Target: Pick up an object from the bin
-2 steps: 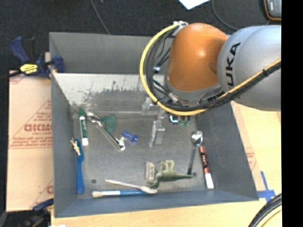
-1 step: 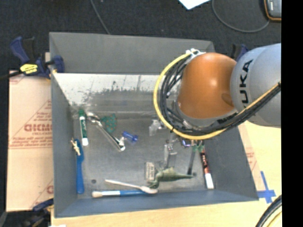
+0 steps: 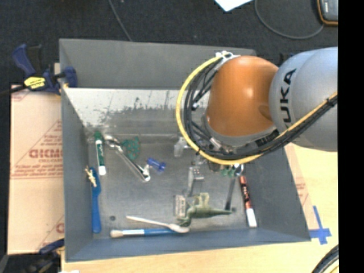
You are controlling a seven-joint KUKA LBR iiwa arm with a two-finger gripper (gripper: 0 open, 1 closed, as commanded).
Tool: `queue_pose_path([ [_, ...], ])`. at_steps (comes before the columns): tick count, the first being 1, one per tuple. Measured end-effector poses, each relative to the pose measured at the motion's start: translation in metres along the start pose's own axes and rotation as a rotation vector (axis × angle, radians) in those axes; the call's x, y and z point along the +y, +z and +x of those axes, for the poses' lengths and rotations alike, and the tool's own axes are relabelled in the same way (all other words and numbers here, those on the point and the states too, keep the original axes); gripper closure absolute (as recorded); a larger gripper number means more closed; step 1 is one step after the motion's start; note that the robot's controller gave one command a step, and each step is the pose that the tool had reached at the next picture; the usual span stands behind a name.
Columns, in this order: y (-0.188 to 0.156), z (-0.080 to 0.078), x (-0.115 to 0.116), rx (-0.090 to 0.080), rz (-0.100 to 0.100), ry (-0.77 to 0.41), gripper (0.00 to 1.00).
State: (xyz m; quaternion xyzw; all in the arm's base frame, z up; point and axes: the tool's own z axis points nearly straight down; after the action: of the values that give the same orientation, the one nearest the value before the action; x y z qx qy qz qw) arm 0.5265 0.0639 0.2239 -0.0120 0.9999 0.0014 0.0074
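In the camera view the arm [image 3: 307, 107] is reaching in from 3 o'clock. Its gripper [image 3: 196, 176], under the orange wrist cover [image 3: 239, 95], is hanging just toward 3 o'clock of the middle of the bin [image 3: 74, 169], and I cannot tell whether it is released or clenched. A dark green plastic piece [image 3: 209, 211] and a small clear block [image 3: 182, 205] are lying nearest, at the gripper's 6 o'clock, with a red, black and white marker [image 3: 247, 201] at its 4 o'clock and a white spoon [image 3: 156, 223] near 7 o'clock. I judge the approach to be in hand with no pick made yet, so the next move is calling for a short descent centred over one of those nearest pieces.
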Motion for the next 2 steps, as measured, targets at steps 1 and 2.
queue_pose_path([
  [1,-0.002,0.012,-0.019,0.012,0.004,0.173,0.0],
  [2,-0.008,0.021,-0.005,0.007,0.001,-0.193,0.0],
])
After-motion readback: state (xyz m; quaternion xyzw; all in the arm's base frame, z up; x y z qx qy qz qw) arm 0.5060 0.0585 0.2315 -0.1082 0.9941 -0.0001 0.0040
